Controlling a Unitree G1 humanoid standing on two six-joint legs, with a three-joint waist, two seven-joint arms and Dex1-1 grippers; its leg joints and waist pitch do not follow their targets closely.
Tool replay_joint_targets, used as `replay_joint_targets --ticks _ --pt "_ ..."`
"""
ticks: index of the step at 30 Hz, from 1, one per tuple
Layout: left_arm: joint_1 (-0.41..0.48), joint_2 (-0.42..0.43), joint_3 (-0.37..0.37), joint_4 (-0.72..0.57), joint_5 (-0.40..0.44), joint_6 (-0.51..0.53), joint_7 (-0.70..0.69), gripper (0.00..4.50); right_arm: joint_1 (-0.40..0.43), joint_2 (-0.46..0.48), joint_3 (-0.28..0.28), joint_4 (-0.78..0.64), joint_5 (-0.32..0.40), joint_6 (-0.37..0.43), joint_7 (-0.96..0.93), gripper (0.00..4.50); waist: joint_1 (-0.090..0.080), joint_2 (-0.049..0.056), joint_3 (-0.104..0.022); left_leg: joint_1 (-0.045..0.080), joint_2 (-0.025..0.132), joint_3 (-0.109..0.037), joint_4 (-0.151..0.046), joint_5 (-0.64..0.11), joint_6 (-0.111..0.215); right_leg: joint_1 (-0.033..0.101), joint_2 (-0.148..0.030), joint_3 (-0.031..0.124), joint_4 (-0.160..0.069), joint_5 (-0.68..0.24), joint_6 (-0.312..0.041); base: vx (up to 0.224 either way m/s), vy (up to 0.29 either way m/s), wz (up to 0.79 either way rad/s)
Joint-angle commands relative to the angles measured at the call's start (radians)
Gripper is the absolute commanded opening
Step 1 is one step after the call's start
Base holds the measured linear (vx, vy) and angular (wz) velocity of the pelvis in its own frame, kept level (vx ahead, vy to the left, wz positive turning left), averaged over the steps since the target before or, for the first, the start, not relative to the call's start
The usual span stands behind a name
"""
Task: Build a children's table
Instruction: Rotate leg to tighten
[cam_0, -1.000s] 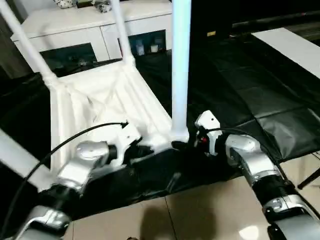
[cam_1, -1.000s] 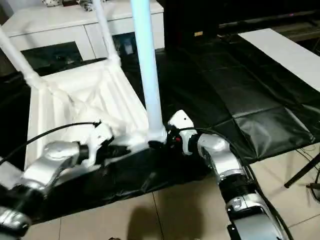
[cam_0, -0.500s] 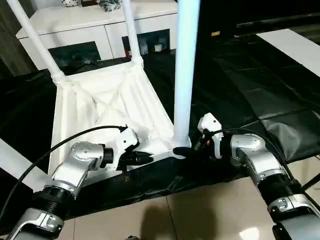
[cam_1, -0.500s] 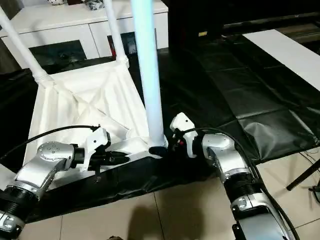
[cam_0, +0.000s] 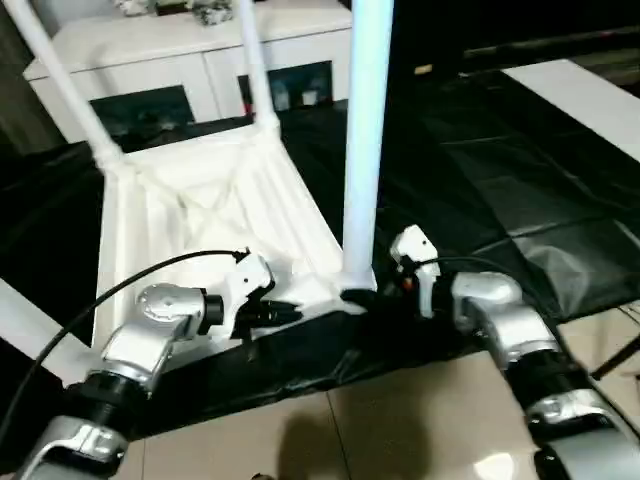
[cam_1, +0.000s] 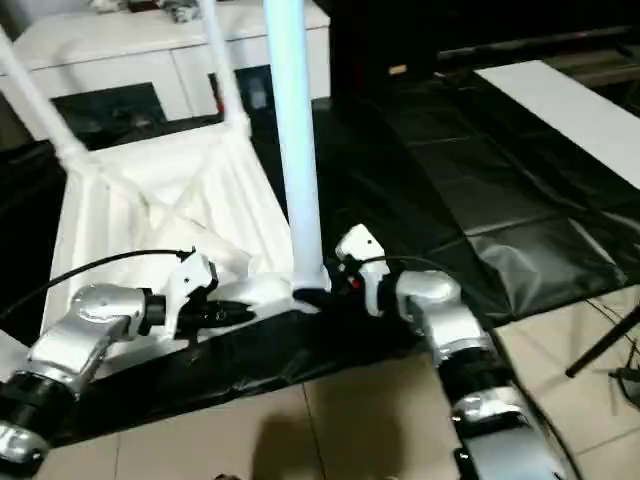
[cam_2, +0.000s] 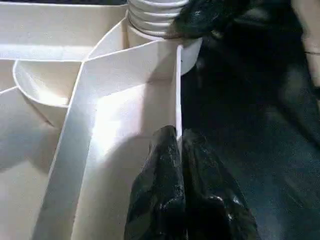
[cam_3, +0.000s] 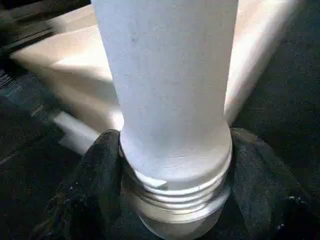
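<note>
Two black-fingered grippers work at frame centre: our left gripper (cam_2: 177, 145) pinches the rim of the upturned white plastic tabletop (cam_0: 200, 200), our right gripper (cam_3: 170, 200) clasps the upright white tubular leg (cam_0: 362, 140) at its threaded base.

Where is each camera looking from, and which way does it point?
Left eye view: on the head, looking forward and down at the upturned tabletop on the black-covered work table; both silver forearms show.
Right eye view: beside it, same scene.
Left wrist view: along the left gripper, pinching the tabletop's rim.
Right wrist view: along the right gripper, its fingers around the near leg at its threaded base.
Shared: both wrist views show that leg's threaded base.
</note>
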Motion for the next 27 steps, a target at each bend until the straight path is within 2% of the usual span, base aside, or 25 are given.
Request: replay_joint_targets --ticks 1,2,3,4,6,7,9,10,12,13,16,17,18,19,21,23,25,27 --pt "-0.003 -0.04 -0.014 0.012 -0.01 0.027 0.028 0.0 -0.031 0.035 -0.069 0.049 0.027 0.038 -0.151 2.72 -0.002 -0.016 -0.061 0.024 0.021 -0.014 -0.085 -0.316 0.014 0.046 -0.023 0.012 -0.071 -0.292 -0.239 0.0 0.0 0.0" --pt "-0.036 -0.092 -0.013 0.053 0.015 0.05 0.12 0.0 -0.043 0.077 -0.084 0.076 0.022 0.057 -0.258 2.72 -0.006 -0.013 -0.06 0.022 0.021 -0.014 -0.086 -0.33 0.011 0.045 -0.023 0.013 -0.072 -0.304 -0.234 0.0 0.0 0.0" --pt "-0.049 -0.112 -0.013 0.069 0.025 0.057 0.157 0.0 -0.048 0.094 -0.09 0.088 0.018 0.063 -0.305 2.72 -0.008 -0.014 -0.055 0.029 0.02 -0.014 -0.088 -0.356 -0.003 0.038 -0.021 0.013 -0.08 -0.344 -0.22 0.0 0.0 0.0" --pt "-0.071 -0.145 -0.007 0.095 0.038 0.076 0.217 0.0 -0.061 0.118 -0.105 0.111 0.017 0.077 -0.373 2.72 -0.009 -0.014 -0.055 0.034 0.018 -0.016 -0.088 -0.381 -0.015 0.039 -0.022 0.013 -0.083 -0.383 -0.207 0.0 0.0 0.0" --pt "-0.091 -0.172 -0.002 0.119 0.049 0.087 0.268 0.0 -0.073 0.138 -0.121 0.134 0.018 0.084 -0.44 2.72 -0.009 -0.013 -0.055 0.034 0.017 -0.018 -0.089 -0.391 -0.022 0.039 -0.023 0.013 -0.087 -0.4 -0.195 0.0 0.0 0.0" --pt "-0.131 -0.223 -0.001 0.169 0.073 0.092 0.353 0.0 -0.1 0.179 -0.151 0.184 0.034 0.089 -0.539 2.72 -0.011 -0.014 -0.052 0.038 0.015 -0.016 -0.09 -0.413 -0.028 0.033 -0.02 0.013 -0.094 -0.416 -0.184 0.0 0.0 0.0" --pt "-0.153 -0.244 -0.016 0.196 0.102 0.08 0.387 0.0 -0.119 0.202 -0.15 0.212 0.018 0.068 -0.6 2.72 -0.009 -0.013 -0.054 0.039 0.014 -0.02 -0.091 -0.43 -0.027 0.036 -0.024 0.011 -0.099 -0.438 -0.174 0.0 0.0 0.0" --pt "-0.166 -0.252 -0.027 0.212 0.12 0.082 0.403 0.0 -0.136 0.211 -0.106 0.227 -0.03 0.033 -0.594 2.72 -0.01 -0.009 -0.056 0.037 0.015 -0.021 -0.092 -0.428 -0.027 0.036 -0.022 0.009 -0.098 -0.416 -0.171 0.0 0.0 0.0" --pt "-0.17 -0.251 -0.034 0.216 0.128 0.084 0.4 0.0 -0.14 0.219 -0.095 0.226 -0.036 0.009 -0.571 2.72 -0.008 -0.01 -0.059 0.035 0.015 -0.021 -0.094 -0.416 -0.019 0.04 -0.022 0.008 -0.096 -0.363 -0.181 0.0 0.0 0.0" --pt "-0.169 -0.247 -0.038 0.213 0.133 0.087 0.391 0.0 -0.138 0.225 -0.105 0.211 -0.018 -0.006 -0.537 3.28 -0.007 -0.011 -0.06 0.032 0.016 -0.021 -0.094 -0.404 -0.011 0.043 -0.022 0.009 -0.092 -0.328 -0.192 0.0 0.0 0.0" --pt "-0.156 -0.226 -0.044 0.202 0.137 0.098 0.362 0.0 -0.132 0.212 -0.108 0.18 -0.017 -0.032 -0.495 3.47 -0.006 -0.01 -0.062 0.032 0.017 -0.019 -0.095 -0.399 0.002 0.046 -0.022 0.008 -0.089 -0.29 -0.208 0.0 0.0 0.0" --pt "-0.147 -0.205 -0.049 0.202 0.143 0.087 0.34 0.0 -0.134 0.19 -0.104 0.177 -0.028 -0.049 -0.485 3.61 -0.007 -0.011 -0.062 0.028 0.017 -0.02 -0.095 -0.39 0.007 0.049 -0.022 0.007 -0.086 -0.279 -0.21 0.0 0.0 0.0" --pt "-0.146 -0.203 -0.049 0.202 0.143 0.087 0.339 0.0 -0.134 0.188 -0.103 0.176 -0.028 -0.049 -0.483 3.76 -0.006 -0.018 -0.063 0.027 0.018 -0.02 -0.095 -0.379 0.01 0.051 -0.023 0.007 -0.087 -0.274 -0.212 0.0 0.0 0.0" --pt "-0.135 -0.18 -0.05 0.196 0.146 0.078 0.318 0.0 -0.133 0.163 -0.104 0.162 -0.02 -0.043 -0.438 3.89 -0.006 -0.015 -0.064 0.026 0.018 -0.018 -0.092 -0.353 0.02 0.051 -0.023 0.008 -0.083 -0.244 -0.225 0.0 0.0 0.0" --pt "-0.131 -0.168 -0.052 0.193 0.148 0.071 0.306 0.0 -0.133 0.151 -0.103 0.155 -0.016 -0.037 -0.408 3.95 -0.006 -0.016 -0.065 0.025 0.018 -0.017 -0.09 -0.337 0.032 0.053 -0.024 0.008 -0.081 -0.224 -0.235 0.0 0.0 0.0" --pt "-0.118 -0.137 -0.062 0.175 0.155 0.069 0.274 0.0 -0.122 0.111 -0.076 0.128 -0.028 -0.029 -0.331 4.07 -0.003 -0.017 -0.066 0.026 0.019 -0.015 -0.087 -0.315 0.043 0.056 -0.023 0.007 -0.079 -0.202 -0.243 0.0 0.0 0.0" --pt "-0.089 -0.077 -0.086 0.137 0.16 0.024 0.19 0.0 -0.085 0.042 -0.029 0.067 -0.042 -0.034 -0.193 4.07 -0.002 -0.015 -0.067 0.023 0.02 -0.013 -0.084 -0.279 0.057 0.058 -0.023 0.008 -0.075 -0.168 -0.25 0.0 0.0 0.0" --pt "-0.078 -0.059 -0.09 0.122 0.157 0.023 0.166 0.0 -0.072 0.021 -0.017 0.047 -0.044 -0.036 -0.15 4.07 0.004 -0.015 -0.069 0.025 0.023 -0.012 -0.082 -0.255 0.067 0.059 -0.023 0.006 -0.071 -0.137 -0.259 0.0 0.0 0.0"
